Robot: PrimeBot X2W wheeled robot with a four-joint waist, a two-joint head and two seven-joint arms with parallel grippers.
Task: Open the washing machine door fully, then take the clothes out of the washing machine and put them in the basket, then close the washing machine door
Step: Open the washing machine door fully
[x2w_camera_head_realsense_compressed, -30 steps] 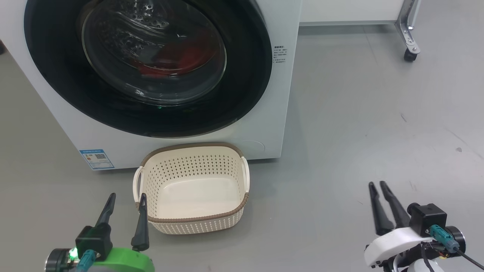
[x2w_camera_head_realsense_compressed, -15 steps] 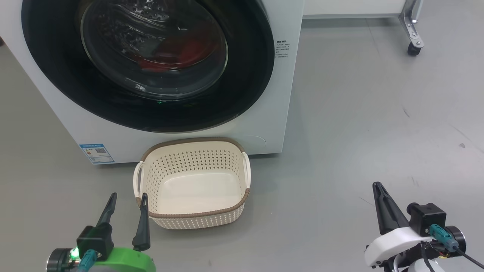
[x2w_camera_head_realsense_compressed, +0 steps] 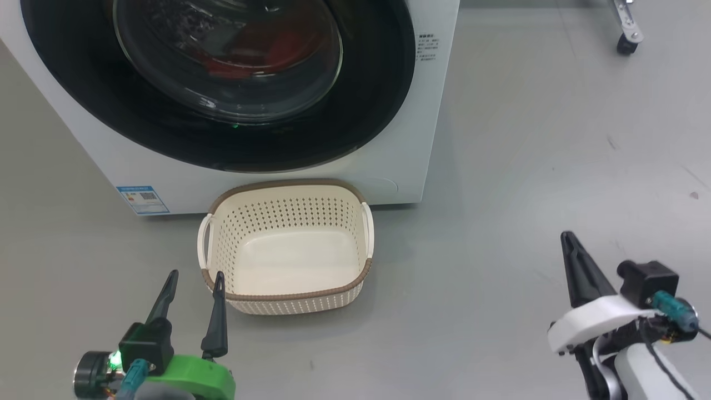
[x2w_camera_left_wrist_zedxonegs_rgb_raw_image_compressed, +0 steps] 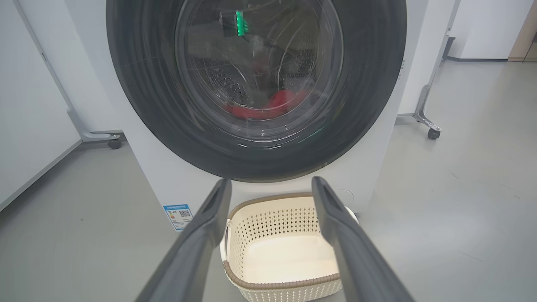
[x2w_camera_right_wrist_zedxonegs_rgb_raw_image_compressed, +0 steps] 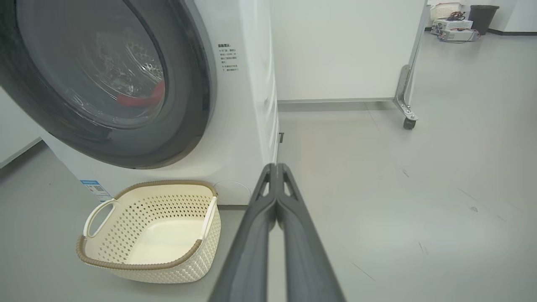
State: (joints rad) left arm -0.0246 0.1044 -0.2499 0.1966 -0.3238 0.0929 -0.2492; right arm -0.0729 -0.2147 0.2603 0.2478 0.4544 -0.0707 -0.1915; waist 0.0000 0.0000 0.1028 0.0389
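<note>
The white washing machine (x2w_camera_head_realsense_compressed: 422, 128) fills the top of the head view, and its black-rimmed door (x2w_camera_head_realsense_compressed: 355, 122) lies flat against the front. Red clothes (x2w_camera_head_realsense_compressed: 278, 47) show through the glass bowl, also in the left wrist view (x2w_camera_left_wrist_zedxonegs_rgb_raw_image_compressed: 277, 102) and the right wrist view (x2w_camera_right_wrist_zedxonegs_rgb_raw_image_compressed: 144, 96). The cream basket (x2w_camera_head_realsense_compressed: 286, 294) stands empty on the floor just before the machine. My left gripper (x2w_camera_head_realsense_compressed: 194, 276) hovers open at the basket's near left corner. My right gripper (x2w_camera_head_realsense_compressed: 567, 237) is shut on nothing, over bare floor well to the basket's right.
Grey floor (x2w_camera_head_realsense_compressed: 527, 166) stretches to the right of the machine. A wheeled metal frame leg (x2w_camera_head_realsense_compressed: 626, 41) stands at the far right, and another caster (x2w_camera_left_wrist_zedxonegs_rgb_raw_image_compressed: 114, 143) sits left of the machine. A blue label sticker (x2w_camera_head_realsense_compressed: 142, 200) marks the machine's lower left front.
My right gripper's fingers have come together from slightly apart. The head camera has shifted, so the whole scene sits differently in the picture. The left gripper stays open.
</note>
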